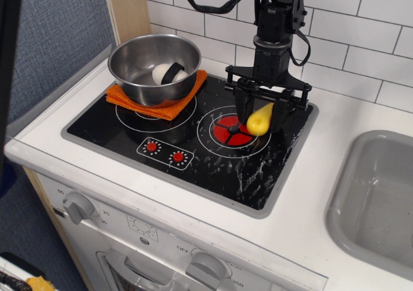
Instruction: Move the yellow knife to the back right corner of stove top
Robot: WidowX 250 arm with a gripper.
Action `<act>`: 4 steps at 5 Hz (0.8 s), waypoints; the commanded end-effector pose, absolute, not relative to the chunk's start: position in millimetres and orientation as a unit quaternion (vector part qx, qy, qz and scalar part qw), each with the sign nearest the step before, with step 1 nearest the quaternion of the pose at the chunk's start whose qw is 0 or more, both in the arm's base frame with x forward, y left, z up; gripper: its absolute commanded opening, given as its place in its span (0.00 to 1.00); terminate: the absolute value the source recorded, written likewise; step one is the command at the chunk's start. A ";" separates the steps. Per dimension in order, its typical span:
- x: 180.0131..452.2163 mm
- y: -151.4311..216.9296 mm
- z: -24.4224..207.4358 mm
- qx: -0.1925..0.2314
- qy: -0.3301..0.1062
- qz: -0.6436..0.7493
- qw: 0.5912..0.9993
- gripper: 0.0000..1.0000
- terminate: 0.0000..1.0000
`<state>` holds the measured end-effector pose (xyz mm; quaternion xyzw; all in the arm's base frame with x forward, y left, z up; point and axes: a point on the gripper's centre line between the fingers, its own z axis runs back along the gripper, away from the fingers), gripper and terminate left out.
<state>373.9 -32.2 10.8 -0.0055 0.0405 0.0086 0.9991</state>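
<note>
The yellow knife (260,119) hangs tilted in my gripper (263,110). Only its chunky yellow handle shows; the white blade is hidden behind the black fingers (240,105). The jaws stand on either side of the handle, shut on it. The gripper is low over the back right part of the black stove top (213,159), just right of the red burner centre (231,130). The handle's tip is close to the glass; I cannot tell if it touches.
A metal bowl (145,57) holding a white and black object (169,73) sits on an orange cloth (151,104) over the back left burner. Two red dial marks (165,151) are at the front. A grey sink (377,200) lies to the right. A tiled wall (348,39) runs behind.
</note>
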 end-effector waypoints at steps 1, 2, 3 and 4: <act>379.0 -29.2 33.2 -0.022 0.000 0.011 1.000 1.00 0.00; 381.7 -29.3 31.6 -0.027 -0.030 0.005 0.999 1.00 0.00; 383.8 -28.2 30.6 -0.019 -0.051 -0.002 0.998 1.00 0.00; 385.0 -25.8 30.7 -0.002 -0.058 -0.022 0.998 1.00 0.00</act>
